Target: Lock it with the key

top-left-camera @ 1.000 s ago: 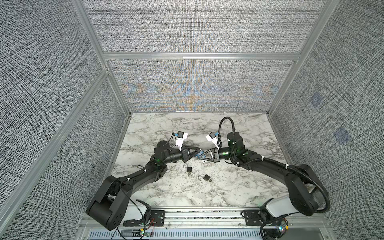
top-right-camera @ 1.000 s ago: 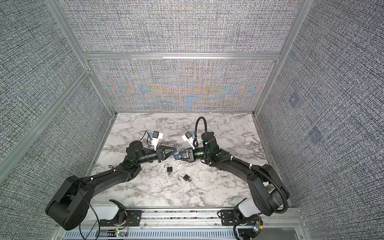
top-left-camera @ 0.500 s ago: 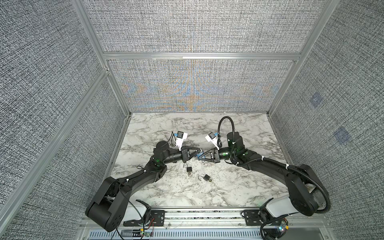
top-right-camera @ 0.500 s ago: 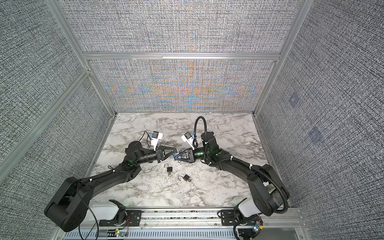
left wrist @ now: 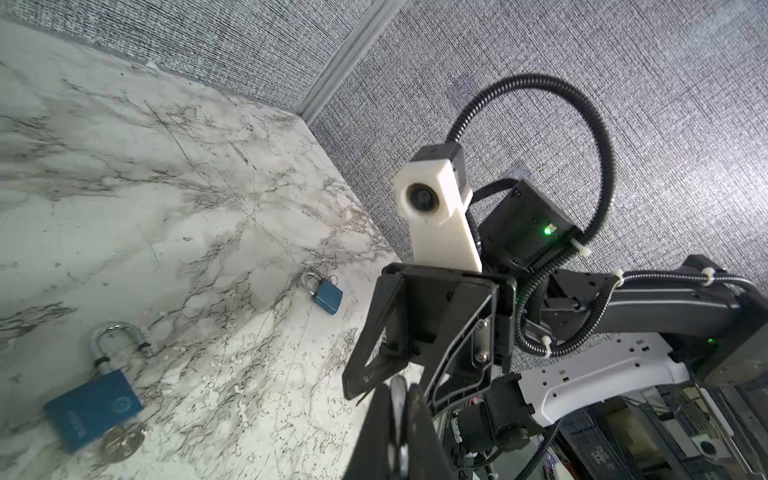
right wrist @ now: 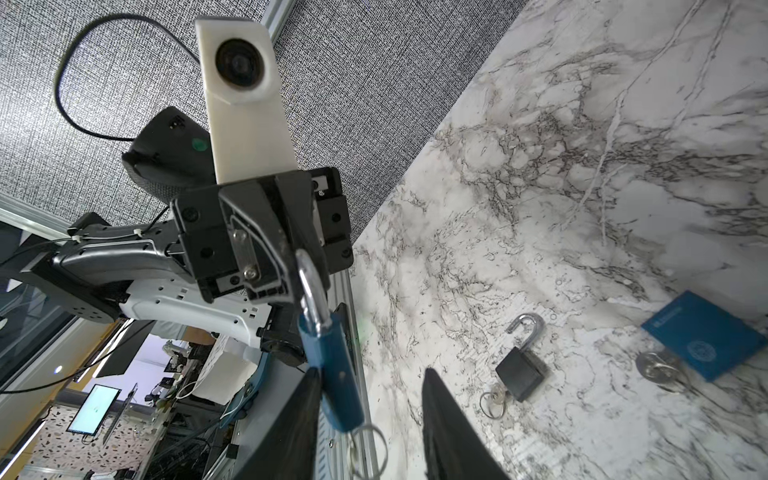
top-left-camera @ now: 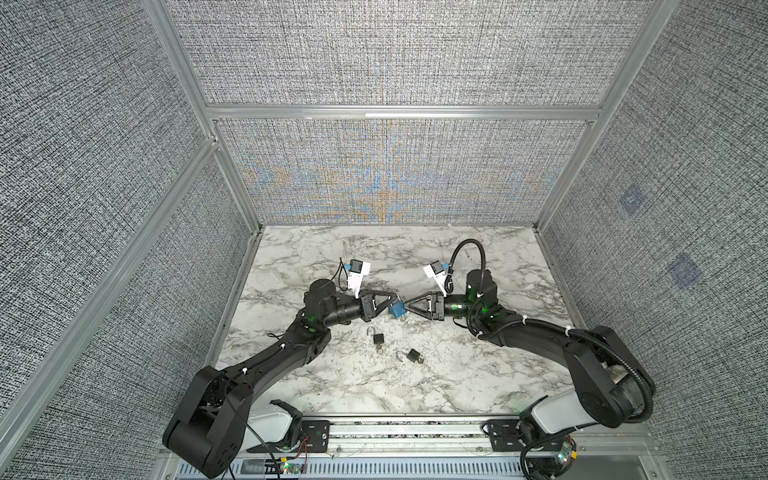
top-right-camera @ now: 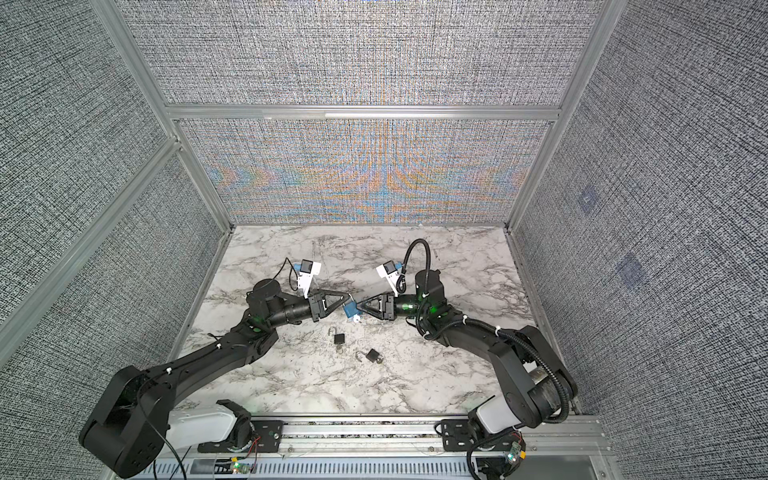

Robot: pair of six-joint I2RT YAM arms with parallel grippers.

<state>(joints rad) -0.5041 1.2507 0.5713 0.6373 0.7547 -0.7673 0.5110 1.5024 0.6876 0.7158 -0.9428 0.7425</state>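
Left gripper (left wrist: 401, 390) pinched shut on the curved silver steel shackle (right wrist: 309, 282) of a small blue metal padlock (right wrist: 332, 365), which hangs in mid-air above the white, grey-veined marble tabletop (top-left-camera: 457, 374), between my two arms and just in front of the right gripper (right wrist: 372, 374). The right gripper's black fingers (right wrist: 449, 424) stand parted and grip nothing; one lies close against the lock's body, though I cannot tell whether it touches. A silver key ring (right wrist: 368, 446) dangles from the base of the lock, where I take the key to be seated; its blade is not visible to me. The lock is a plain rectangular slab painted blue, turned narrow edge on to the right wrist camera. Its shackle meets the top of the body, but I cannot tell whether it has latched. I judge it a dense, rigid piece for its size, hard and smooth enough to swing or slip when pinched by the round shackle bar alone. The flat faces of the body look the surer place to clamp, leaving the key's head free to be taken and turned. A small black padlock with an open silver shackle (right wrist: 519, 370) lies on the marble below, well apart from both grippers.
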